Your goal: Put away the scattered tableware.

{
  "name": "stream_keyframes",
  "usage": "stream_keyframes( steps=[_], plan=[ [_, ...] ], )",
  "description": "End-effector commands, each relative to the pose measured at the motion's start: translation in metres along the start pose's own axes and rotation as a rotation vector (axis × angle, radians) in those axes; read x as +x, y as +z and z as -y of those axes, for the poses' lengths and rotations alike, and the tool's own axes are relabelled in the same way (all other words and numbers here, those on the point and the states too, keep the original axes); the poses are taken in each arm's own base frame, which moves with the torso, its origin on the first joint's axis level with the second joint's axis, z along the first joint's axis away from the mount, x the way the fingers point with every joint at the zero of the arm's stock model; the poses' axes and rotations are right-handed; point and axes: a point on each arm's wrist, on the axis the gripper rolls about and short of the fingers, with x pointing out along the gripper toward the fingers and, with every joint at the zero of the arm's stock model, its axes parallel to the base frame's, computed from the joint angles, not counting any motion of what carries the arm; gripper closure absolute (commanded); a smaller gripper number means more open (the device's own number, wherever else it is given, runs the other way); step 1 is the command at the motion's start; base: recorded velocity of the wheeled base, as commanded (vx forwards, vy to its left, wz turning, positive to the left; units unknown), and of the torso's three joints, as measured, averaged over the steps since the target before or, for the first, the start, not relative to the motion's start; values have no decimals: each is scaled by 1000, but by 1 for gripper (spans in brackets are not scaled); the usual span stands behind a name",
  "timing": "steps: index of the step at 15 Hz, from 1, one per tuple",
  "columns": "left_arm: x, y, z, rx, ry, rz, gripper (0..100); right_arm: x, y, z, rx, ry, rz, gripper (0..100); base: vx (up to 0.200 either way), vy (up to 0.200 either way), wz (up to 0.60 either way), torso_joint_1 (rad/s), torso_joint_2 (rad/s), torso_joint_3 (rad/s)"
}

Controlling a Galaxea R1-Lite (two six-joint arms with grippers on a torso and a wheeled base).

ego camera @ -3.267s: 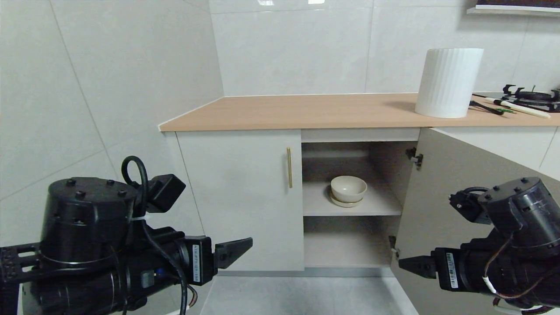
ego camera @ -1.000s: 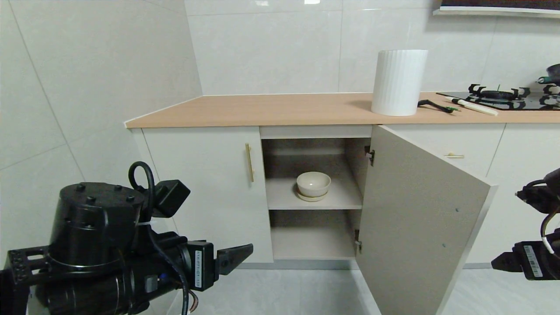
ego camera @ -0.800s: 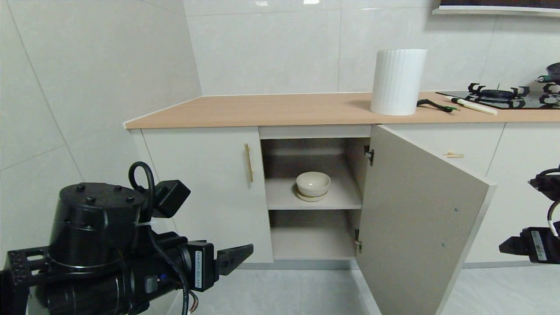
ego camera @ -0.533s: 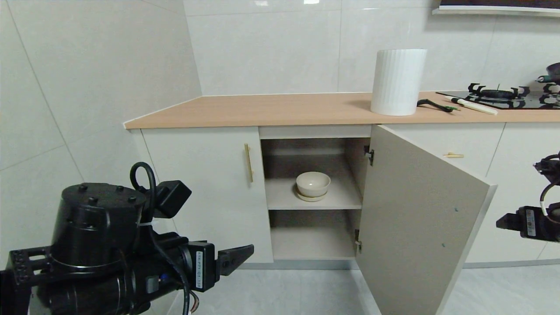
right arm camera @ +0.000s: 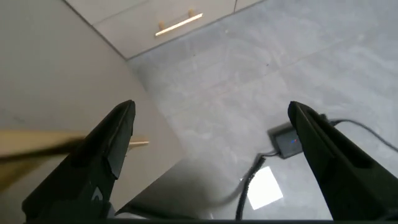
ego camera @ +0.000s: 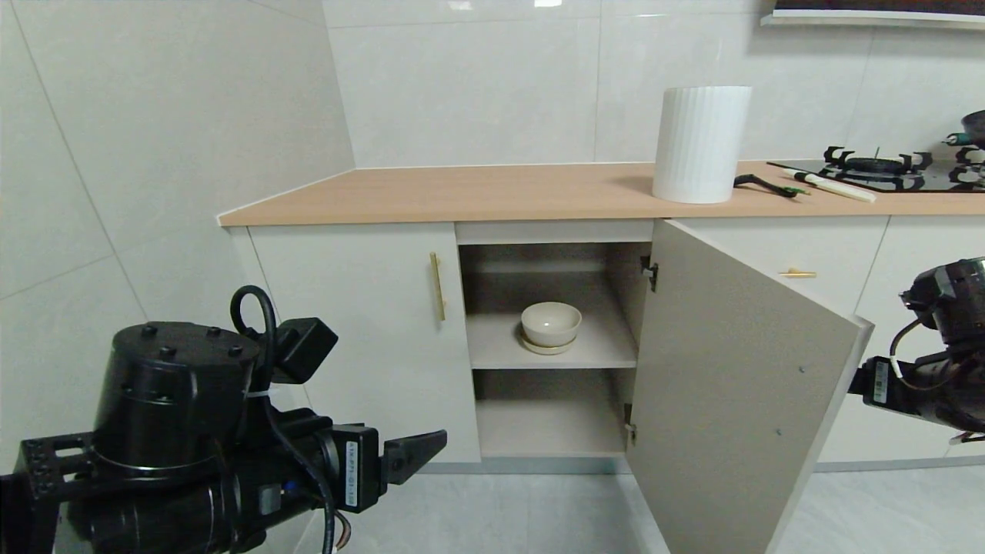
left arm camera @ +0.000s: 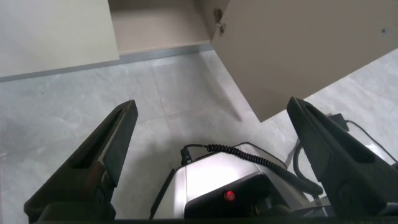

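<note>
Holding my right fingers (right arm camera: 112,146) spread and empty just beside the outer face of the open cabinet door (ego camera: 739,385), I reckon one clumsy nudge could swing it shut with a slam. The bowl (ego camera: 551,322) sits on its plate (ego camera: 548,350) on the middle shelf (ego camera: 596,350), so a jolt might rattle it. My left fingers (left arm camera: 106,155), spread and empty too, hang low over the floor.

Lit evenly from overhead; glare's seen on the tiles (ego camera: 469,85) way above the left claw (ego camera: 431,445), cupboard (ego camera: 539,269) past it is shaded.
</note>
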Motion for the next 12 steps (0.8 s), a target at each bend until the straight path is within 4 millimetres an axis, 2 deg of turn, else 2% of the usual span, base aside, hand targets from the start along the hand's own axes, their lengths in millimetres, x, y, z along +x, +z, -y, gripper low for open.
stream_keyframes(
  steps=[1,3,6,9,12],
  plan=[
    [0,0,0,0,1,-1,0,5,-6,-12,-18,26,-26,0,0,0,0,0,0,0],
    [0,0,0,0,1,-1,0,3,-8,-18,-11,42,-28,0,0,0,0,0,0,0],
    [-1,1,0,-2,-2,5,0,-4,-17,-37,-31,106,-41,0,0,0,0,0,0,0],
    [-2,3,1,-10,-3,14,0,-19,-35,-82,-148,253,-63,0,0,0,0,0,0,0],
    [-1,3,1,-11,-3,16,0,-8,-34,-127,-217,310,-64,0,0,0,0,0,0,0]
  ],
)
